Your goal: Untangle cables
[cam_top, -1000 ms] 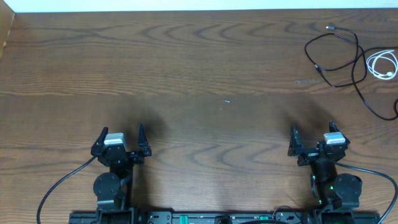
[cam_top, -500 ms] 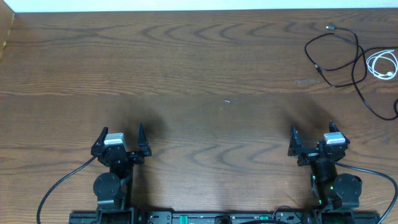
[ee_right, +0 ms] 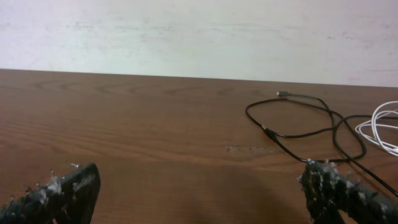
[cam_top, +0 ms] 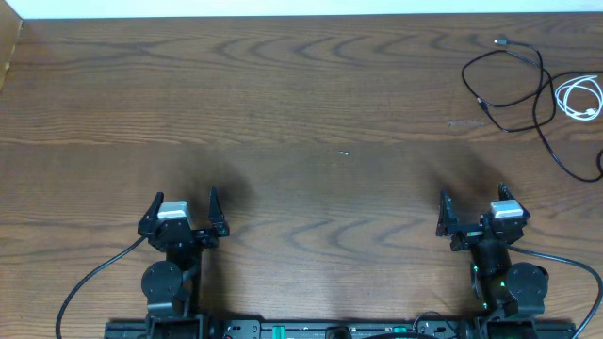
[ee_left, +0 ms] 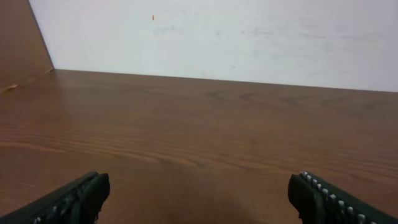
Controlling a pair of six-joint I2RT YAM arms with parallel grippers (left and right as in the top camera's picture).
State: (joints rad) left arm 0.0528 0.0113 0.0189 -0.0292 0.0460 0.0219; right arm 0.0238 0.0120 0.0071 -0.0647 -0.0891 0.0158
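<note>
A thin black cable (cam_top: pixel 513 83) lies in loose crossing loops at the far right of the wooden table, with a small plug end (cam_top: pixel 500 40) at the back. It also shows in the right wrist view (ee_right: pixel 297 121). A short white cable (cam_top: pixel 579 97) lies coiled just right of it, at the frame edge, and shows in the right wrist view (ee_right: pixel 380 130). My left gripper (cam_top: pixel 184 205) is open and empty near the front left. My right gripper (cam_top: pixel 473 203) is open and empty near the front right, well in front of the cables.
A tiny dark speck (cam_top: pixel 345 152) lies mid-table. A white wall (ee_left: pixel 217 31) runs along the table's far edge. A wooden side board (ee_left: pixel 18 37) stands at the far left corner. Thick black arm wires (cam_top: pixel 89 282) trail at the front.
</note>
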